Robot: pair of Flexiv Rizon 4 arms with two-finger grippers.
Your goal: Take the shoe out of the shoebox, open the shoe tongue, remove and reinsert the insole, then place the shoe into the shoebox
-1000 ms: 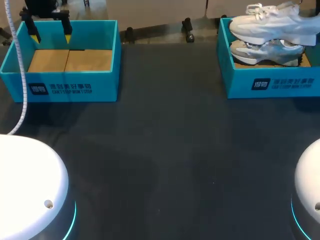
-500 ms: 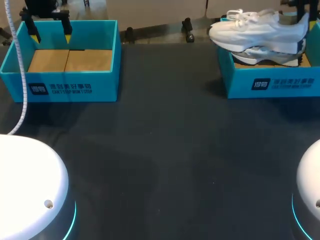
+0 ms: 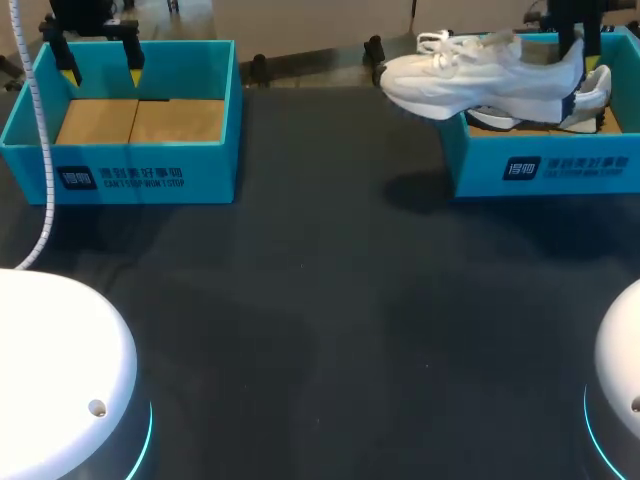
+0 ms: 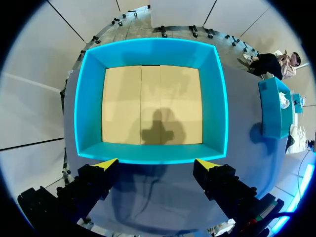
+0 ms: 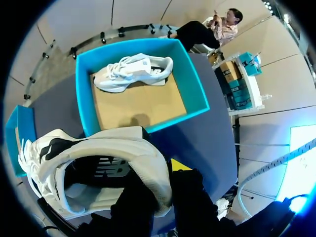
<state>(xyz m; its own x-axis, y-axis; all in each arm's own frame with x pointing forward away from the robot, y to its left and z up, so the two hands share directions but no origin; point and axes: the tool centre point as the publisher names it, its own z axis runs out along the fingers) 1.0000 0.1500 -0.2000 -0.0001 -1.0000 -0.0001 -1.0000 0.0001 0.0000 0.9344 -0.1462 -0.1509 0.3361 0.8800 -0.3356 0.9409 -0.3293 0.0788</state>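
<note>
A white sneaker (image 3: 470, 75) hangs in the air, its toe out past the left wall of the right blue shoebox (image 3: 545, 165). My right gripper (image 3: 582, 70) is shut on its heel collar, one finger inside the shoe and one outside. In the right wrist view the held sneaker (image 5: 94, 158) sits against the gripper (image 5: 159, 185), and a second white sneaker (image 5: 133, 71) lies on its side on the cardboard floor of the shoebox (image 5: 197, 89) below. My left gripper (image 3: 101, 70) hovers open over the left blue box (image 3: 120, 175).
The left box (image 4: 150, 153) holds nothing but its cardboard floor, seen under my open left gripper (image 4: 157, 165). The second sneaker (image 3: 592, 100) shows at the right box's far right end. My arms' white bases (image 3: 60, 380) fill the near corners. Dark tabletop (image 3: 330, 300) lies between the boxes.
My right gripper has carried the white sneaker leftward, from above the right shoebox to partly past its left wall. The left arm has stayed still.
</note>
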